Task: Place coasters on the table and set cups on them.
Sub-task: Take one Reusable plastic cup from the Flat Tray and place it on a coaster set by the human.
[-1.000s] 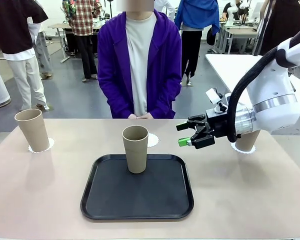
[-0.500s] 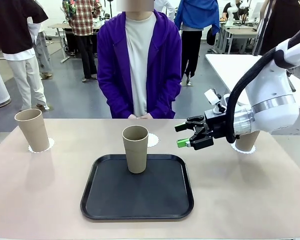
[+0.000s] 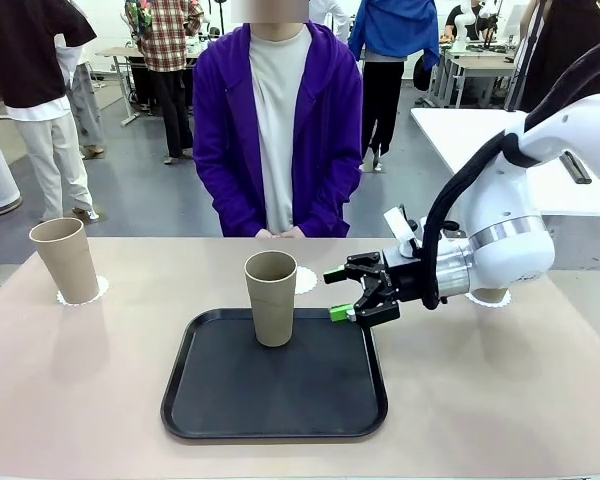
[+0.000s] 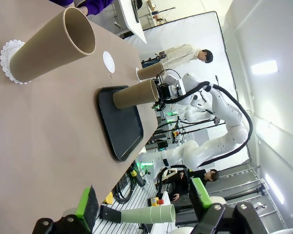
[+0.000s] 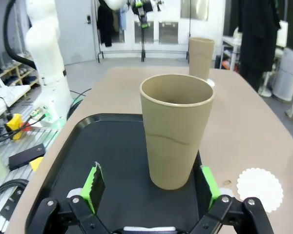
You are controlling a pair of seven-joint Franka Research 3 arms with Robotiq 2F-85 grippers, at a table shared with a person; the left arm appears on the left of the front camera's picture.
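Note:
One khaki cup (image 3: 271,298) stands upright on the black tray (image 3: 280,400). My right gripper (image 3: 342,294) is open and level with it, a short gap to its right. In the right wrist view this cup (image 5: 176,129) rises just ahead of the spread green pads (image 5: 94,183). A second cup (image 3: 65,260) stands on a white coaster (image 3: 83,293) at the far left of the table (image 3: 80,380). A bare coaster (image 3: 306,280) lies behind the tray. A third cup (image 3: 491,295) is partly hidden behind my right arm. My left gripper (image 4: 144,200) is open and holds nothing.
A person in a purple hoodie (image 3: 280,130) stands at the far edge with hands clasped. The bare coaster (image 5: 260,189) lies just right of the tray (image 5: 102,146) in the right wrist view. A white table (image 3: 460,130) stands at the back right.
My right gripper has moved left and slightly lower, toward the cup on the tray, staying open. The cups and coasters have not moved.

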